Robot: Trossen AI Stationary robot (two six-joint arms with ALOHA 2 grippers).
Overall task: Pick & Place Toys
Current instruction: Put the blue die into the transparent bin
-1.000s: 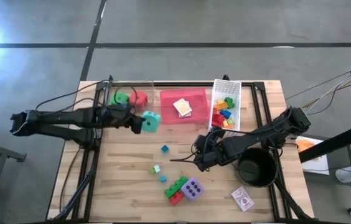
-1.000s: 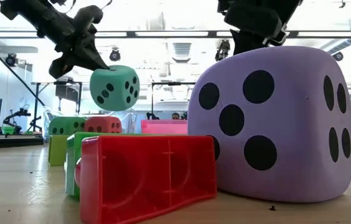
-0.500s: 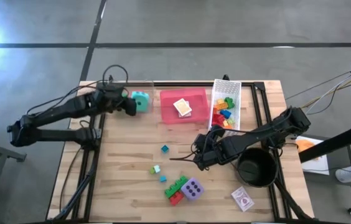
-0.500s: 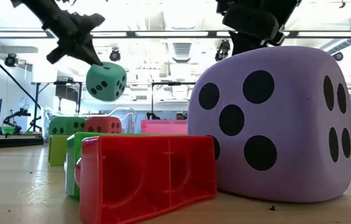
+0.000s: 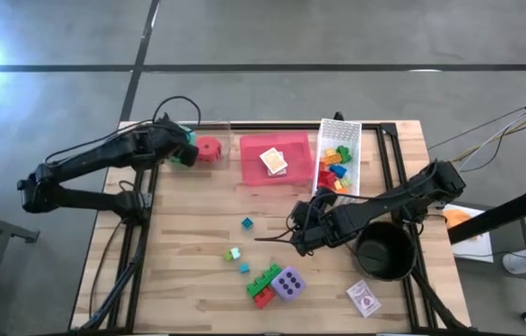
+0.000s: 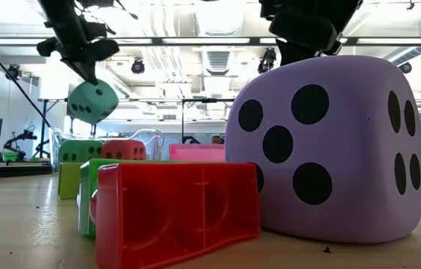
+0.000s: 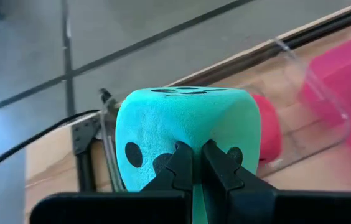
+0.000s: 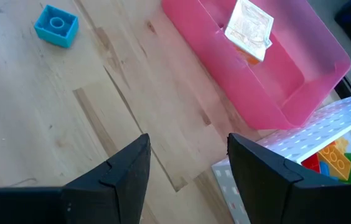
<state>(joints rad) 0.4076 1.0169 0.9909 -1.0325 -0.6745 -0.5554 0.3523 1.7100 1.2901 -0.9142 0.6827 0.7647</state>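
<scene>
A large purple die (image 6: 326, 146) fills the right foreground on the wooden surface (image 6: 16, 232), touching a red brick (image 6: 177, 213). Farther back, the left end effector (image 6: 83, 63) pinches a teal die (image 6: 92, 102) in the air above a green die (image 6: 80, 151) and a red die (image 6: 124, 149).

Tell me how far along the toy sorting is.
Done: red die and green die in the clear bin, bricks in the white basket. In hand: left gripper pinching the teal die. Left: purple die, loose bricks, card pack.
</scene>
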